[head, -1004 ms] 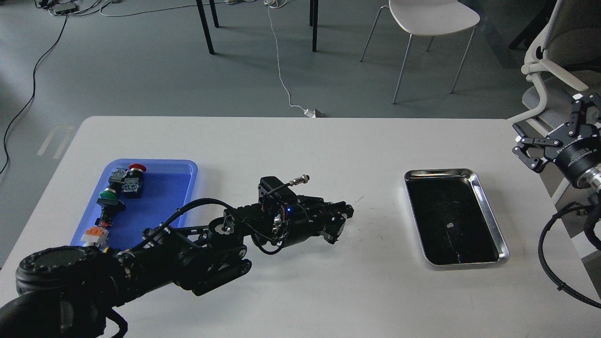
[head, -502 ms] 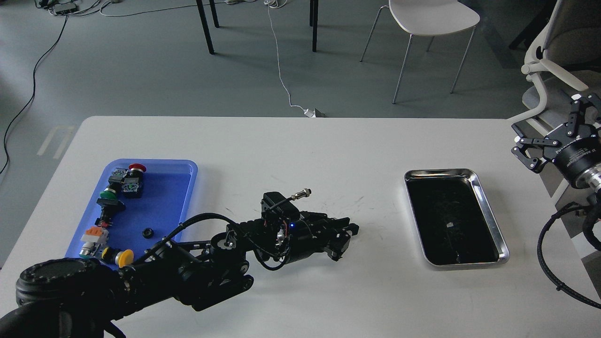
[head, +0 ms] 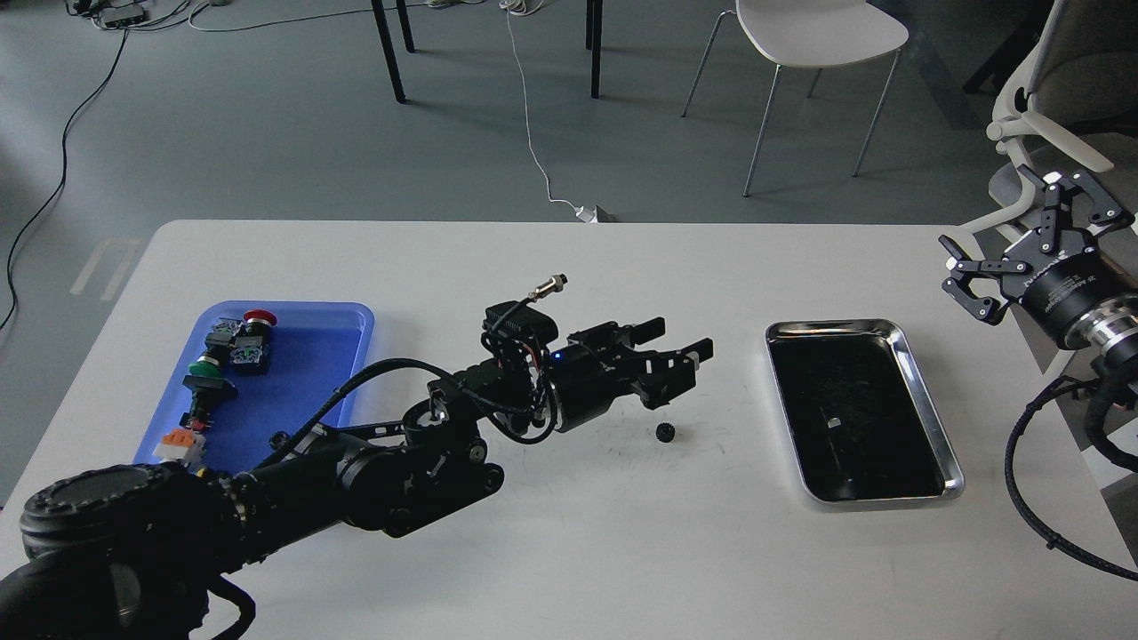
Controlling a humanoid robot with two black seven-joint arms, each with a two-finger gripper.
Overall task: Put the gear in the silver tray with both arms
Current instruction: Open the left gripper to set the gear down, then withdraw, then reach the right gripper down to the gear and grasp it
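A small black gear (head: 663, 432) lies on the white table (head: 569, 267), between the two trays. My left gripper (head: 680, 342) is open and empty, lifted a little above and behind the gear. The silver tray (head: 925, 391) stands right of the gear, its dark floor bare. My right gripper (head: 1000, 236) is open and empty, held high beyond the table's right edge, above and right of the silver tray.
A blue plastic tray (head: 311, 356) at the left holds several push-button switches with red, green and orange parts. My left arm (head: 373, 462) stretches across the table's front left. Chairs stand beyond the far and right edges.
My left gripper was low and shut at the table; it has opened and risen, leaving the gear on the table. My right gripper has moved slightly left.
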